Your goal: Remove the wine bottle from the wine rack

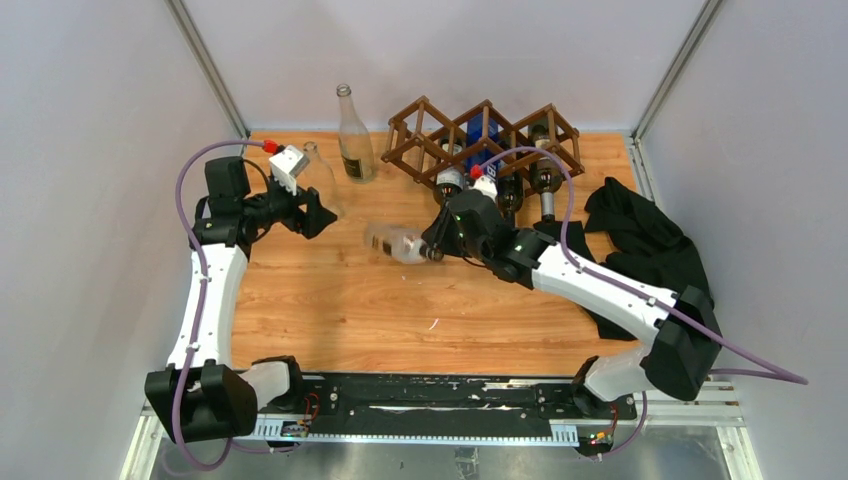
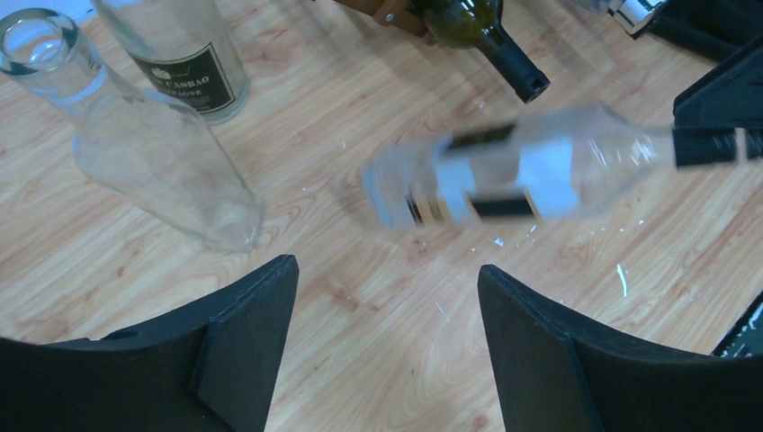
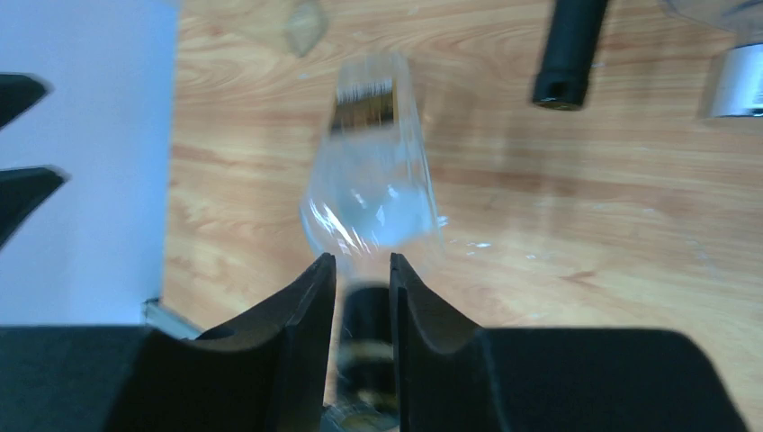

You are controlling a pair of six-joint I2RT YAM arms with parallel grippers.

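The dark brown wooden lattice wine rack [image 1: 420, 125] stands at the back of the table with several bottles in its cells. My right gripper [image 1: 436, 250] is shut on the black neck of a clear wine bottle [image 1: 392, 241], held level above the table, clear of the rack. The bottle is blurred in the left wrist view [image 2: 513, 171] and in the right wrist view [image 3: 373, 193], where its neck sits between my fingers [image 3: 310, 306]. My left gripper [image 1: 322, 212] is open and empty, its fingers [image 2: 261, 310] above bare wood, left of the held bottle.
Two clear bottles stand at the back left: a tall labelled one [image 1: 354, 140] and a smaller one [image 1: 318, 175] beside my left gripper. Dark bottle necks [image 2: 513, 63] stick out of the rack. A black cloth [image 1: 645, 240] lies at the right.
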